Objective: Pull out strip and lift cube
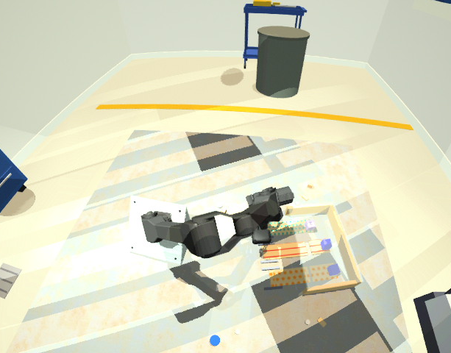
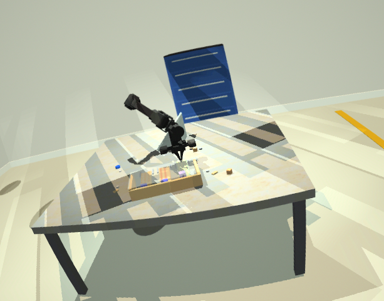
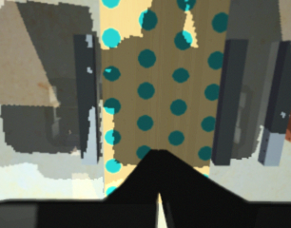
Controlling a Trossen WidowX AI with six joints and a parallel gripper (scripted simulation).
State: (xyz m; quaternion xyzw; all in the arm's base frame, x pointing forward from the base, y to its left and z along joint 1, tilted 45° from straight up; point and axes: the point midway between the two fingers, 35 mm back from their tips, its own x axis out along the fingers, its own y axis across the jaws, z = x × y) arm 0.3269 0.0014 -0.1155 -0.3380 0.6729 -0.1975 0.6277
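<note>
My gripper [image 2: 180,159] [image 3: 157,158] is shut and empty, pointing down over the near end of the teal-dotted strip [image 1: 288,229] [image 3: 162,104]. A pale lilac cube [image 1: 310,225] [image 2: 182,173] sits at that strip's far end. The red-striped strip [image 1: 290,251] [image 2: 164,172] lies beside it with a blue-violet cube [image 1: 326,244] [image 2: 165,180]. The orange-dotted strip [image 1: 288,277] lies beyond, with another violet cube [image 1: 333,270] [image 2: 143,185]. Labels are too small to read. Whether each strip is whole cannot be told; pale bands cross the red-striped and orange-dotted strips.
A wooden-walled box [image 1: 343,243] [image 2: 167,190] surrounds the cubes' ends of the strips. Dark rails [image 3: 231,104] flank the teal-dotted strip. An orange block [image 2: 228,171] stands outside the box. A blue disc [image 1: 215,340] [image 2: 117,167] and small chips [image 1: 321,322] lie on the table.
</note>
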